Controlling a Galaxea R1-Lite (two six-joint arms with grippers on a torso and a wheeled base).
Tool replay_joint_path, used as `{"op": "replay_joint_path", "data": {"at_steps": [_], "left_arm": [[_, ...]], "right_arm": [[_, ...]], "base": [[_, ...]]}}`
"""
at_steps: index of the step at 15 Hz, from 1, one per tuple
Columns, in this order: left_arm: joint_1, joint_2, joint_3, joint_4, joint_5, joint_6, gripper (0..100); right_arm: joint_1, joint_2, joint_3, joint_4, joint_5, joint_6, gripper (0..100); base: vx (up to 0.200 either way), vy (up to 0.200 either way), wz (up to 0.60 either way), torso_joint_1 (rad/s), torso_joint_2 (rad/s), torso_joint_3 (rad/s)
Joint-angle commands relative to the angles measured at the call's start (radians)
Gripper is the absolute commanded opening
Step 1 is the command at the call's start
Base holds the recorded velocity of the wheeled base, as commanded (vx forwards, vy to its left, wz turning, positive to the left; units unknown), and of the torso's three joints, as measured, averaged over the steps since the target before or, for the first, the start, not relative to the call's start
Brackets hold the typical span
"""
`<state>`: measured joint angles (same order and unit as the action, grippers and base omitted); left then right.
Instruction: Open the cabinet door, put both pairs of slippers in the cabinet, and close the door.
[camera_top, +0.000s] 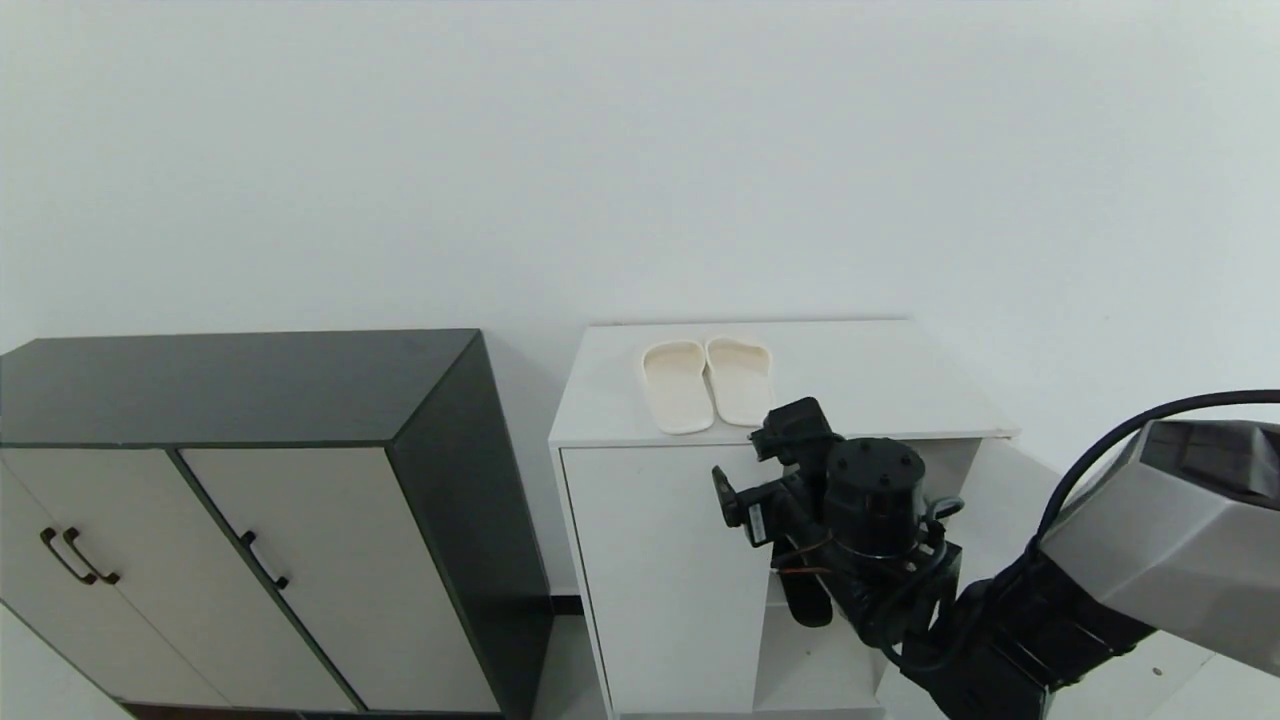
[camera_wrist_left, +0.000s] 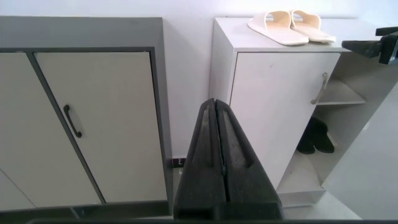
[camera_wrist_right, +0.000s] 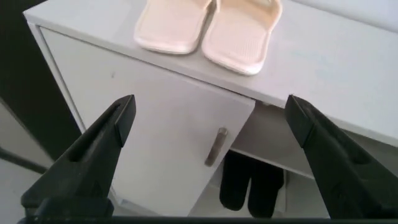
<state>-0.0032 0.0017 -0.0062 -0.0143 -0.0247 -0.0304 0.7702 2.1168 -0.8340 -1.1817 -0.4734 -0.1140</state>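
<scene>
**Cream pair on top of the white cabinet, black pair inside, right gripper wide open at the front**

- Dark cabinet (camera_top: 230, 385): the largest piece. It stands on the left against the wall and has a black top and side. All three pale doors are closed, each with a dark handle.
- White cabinet (camera_top: 880, 380): just to the right of the dark one, with a narrow gap between them. A door panel (camera_top: 660, 580) covers its left half. The right half is open, and shelves are visible inside.
- Right gripper (camera_top: 755, 465): held in front of the white cabinet, just below the top's front edge and near the door's inner edge. In the right wrist view (camera_wrist_right: 209, 106) the two fingers are spread far apart with nothing between them. The cream slippers and the door handle appear in the gap beyond.
- Left gripper (camera_wrist_left: 214, 106): fingers pressed together and holding nothing. It is back from both cabinets and points at the gap between them.
- Cream slippers (camera_top: 707, 383): one pair, side by side and touching, soles down. They sit on the cabinet top left of centre and reach the front edge.
- Black slippers (camera_wrist_left: 316, 137): a pair inside the open right half, in a lower compartment beneath a shelf. They stand close together behind the door's edge.
- Door handle (camera_wrist_left: 319, 88): a slim vertical bar on the door's inner edge, near its top.
</scene>
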Motion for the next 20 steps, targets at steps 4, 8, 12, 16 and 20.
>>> {"op": "replay_joint_path", "data": {"at_steps": [4,8,12,16,20], "left_arm": [[0.000,0.001,0.000,-0.001,0.000,0.000,0],[0.000,0.000,0.000,-0.001,0.000,0.000,0],[0.000,0.000,0.000,-0.001,0.000,0.001,0],[0.002,0.000,-0.001,0.000,0.000,0.004,0],[0.000,0.001,0.000,0.000,-0.001,0.004,0]], "right_arm": [[0.052,-0.184,-0.229,0.577,-0.008,0.292,100],[0.077,-0.170,-0.310,0.706,-0.065,0.392,100],[0.077,-0.147,-0.295,0.671,-0.068,0.393,100],[0.075,-0.135,-0.290,0.657,-0.068,0.390,100],[0.075,-0.129,-0.289,0.656,-0.068,0.389,100]], "base": [[0.000,0.000,0.00,0.000,0.00,0.000],[0.000,0.000,0.00,0.000,0.00,0.000],[0.100,0.000,0.00,-0.001,0.00,0.001],[0.200,0.000,0.00,-0.001,0.00,0.001],[0.200,0.000,0.00,0.006,0.00,0.004]]}}
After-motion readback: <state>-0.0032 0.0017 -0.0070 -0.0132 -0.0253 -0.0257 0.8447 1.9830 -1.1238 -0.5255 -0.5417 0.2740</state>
